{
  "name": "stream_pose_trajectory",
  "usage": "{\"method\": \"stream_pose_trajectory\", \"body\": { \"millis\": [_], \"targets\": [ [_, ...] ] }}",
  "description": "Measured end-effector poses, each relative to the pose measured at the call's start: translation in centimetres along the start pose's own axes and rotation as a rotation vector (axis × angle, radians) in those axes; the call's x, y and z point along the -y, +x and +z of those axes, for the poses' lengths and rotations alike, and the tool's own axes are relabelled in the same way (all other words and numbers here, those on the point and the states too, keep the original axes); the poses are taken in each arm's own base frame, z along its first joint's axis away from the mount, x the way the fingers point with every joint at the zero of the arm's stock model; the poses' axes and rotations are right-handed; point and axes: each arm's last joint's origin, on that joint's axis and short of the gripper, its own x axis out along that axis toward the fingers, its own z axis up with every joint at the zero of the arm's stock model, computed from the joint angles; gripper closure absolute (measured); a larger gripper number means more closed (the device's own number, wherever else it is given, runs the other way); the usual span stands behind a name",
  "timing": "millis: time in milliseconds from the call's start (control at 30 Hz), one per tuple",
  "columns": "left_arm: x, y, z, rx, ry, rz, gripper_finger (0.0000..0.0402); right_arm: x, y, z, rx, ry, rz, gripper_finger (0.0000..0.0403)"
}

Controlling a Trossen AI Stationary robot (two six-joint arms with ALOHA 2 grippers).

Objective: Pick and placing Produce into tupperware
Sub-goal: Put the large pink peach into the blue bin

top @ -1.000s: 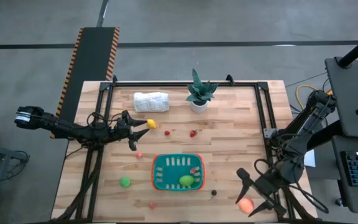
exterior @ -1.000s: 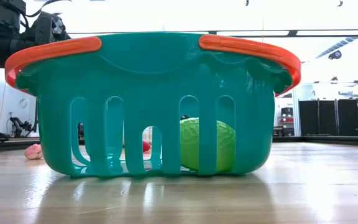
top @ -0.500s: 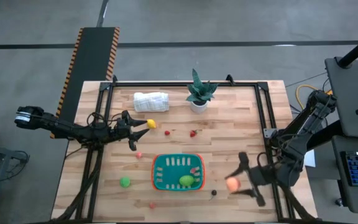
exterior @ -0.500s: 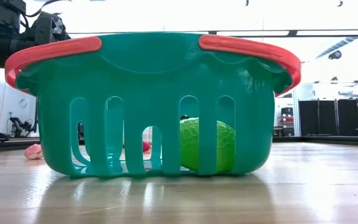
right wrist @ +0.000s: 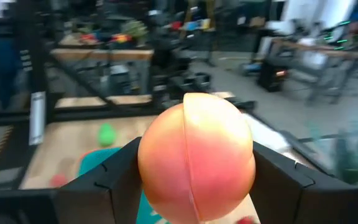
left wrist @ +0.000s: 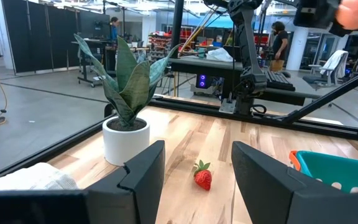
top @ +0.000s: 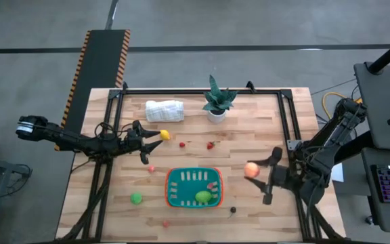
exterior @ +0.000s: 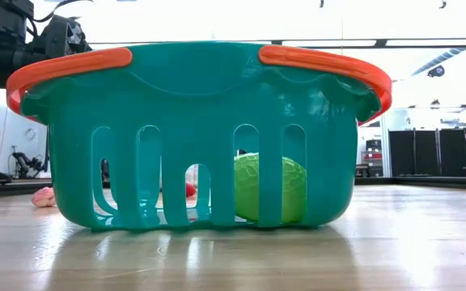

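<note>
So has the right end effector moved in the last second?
Yes. In the high view the right end effector, shut on the peach, has swung from the table's near right corner up toward the tupperware.

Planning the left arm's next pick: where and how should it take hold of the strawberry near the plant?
Grip the strawberry across its red body, coming straight down from above. It lies on its side on bare wood, clear of the potted plant, its leafy cap too small to hold. The left gripper, open, is closest.
</note>
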Motion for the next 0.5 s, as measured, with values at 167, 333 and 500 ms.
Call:
{"method": "stream_pose_trajectory", "body": {
  "millis": [167,333,500],
  "targets": [
    [0.00,0.00,0.00,0.000,0.000,0.000,0.0228,0.41,-0.04,0.11,0.037,-0.003,-0.143,0.0176],
    [0.00,0.00,0.00,0.000,0.000,0.000,0.0228,0.62,-0.06,0.17,0.052,-0.040,-0.218,0.0176],
    [0.00,0.00,0.00,0.000,0.000,0.000,0.0228,0.64,-0.04,0.18,0.052,-0.042,-0.219,0.0176]
  ]
}}
